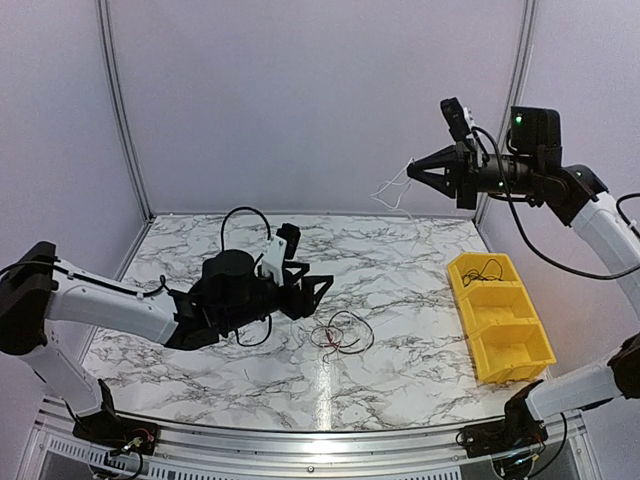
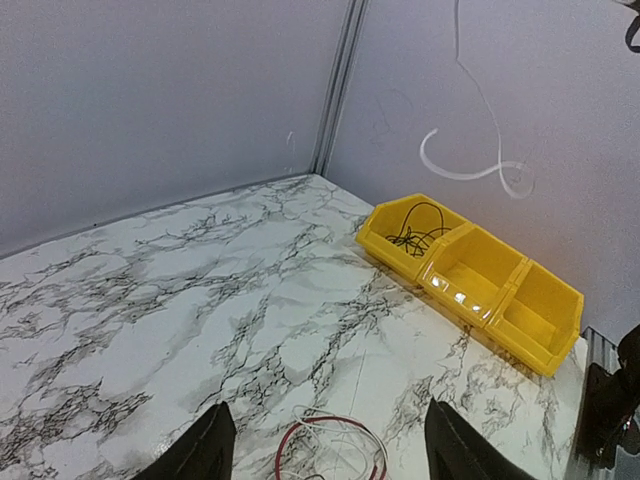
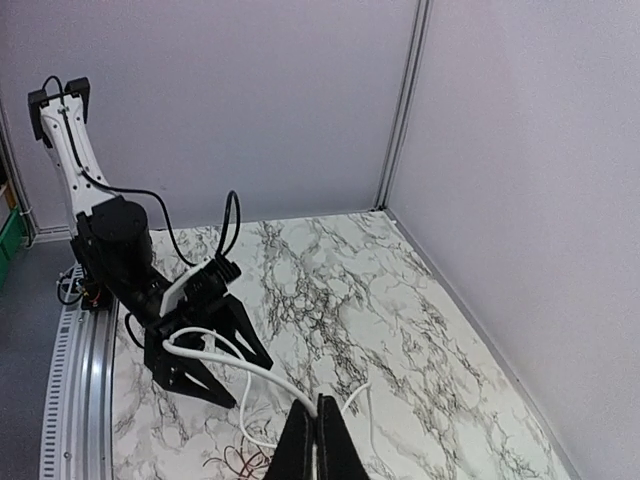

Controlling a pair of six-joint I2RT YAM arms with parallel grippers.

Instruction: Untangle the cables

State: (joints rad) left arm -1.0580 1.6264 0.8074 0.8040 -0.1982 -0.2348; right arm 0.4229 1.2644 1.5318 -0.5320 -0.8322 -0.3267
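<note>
1. Closest thing in the left wrist view is the left claw [image 2: 325,455]. Its two black fingers [image 2: 200,452] poke up from the bottom edge, spread wide and released, gripping nothing.
2. The tangle [image 1: 338,335] lies on the table just below centre of the top view, right by that claw's tips. It's a red loop plus thin dark and pale wires, too fine to count the strands.
3. One white cable [image 1: 392,190] dangles in mid-air at the upper right of the top view, pinched in the clenched right claw [image 1: 410,172].
4. One black cable [image 1: 488,268] is curled in the topmost pocket of the single yellow bin [image 1: 520,350], which has three pockets and sits at the right.
5. Two arms: the left arm [image 1: 110,300] lies low across the left side, its bulky wrist hiding some tabletop. The right arm [image 1: 610,225] is raised high at the right edge.
6. The table [image 1: 400,260] is white marble-look with grey veins. There's a metal rail [image 1: 300,445] along the bottom and plain pale walls [image 1: 320,100] behind.
</note>
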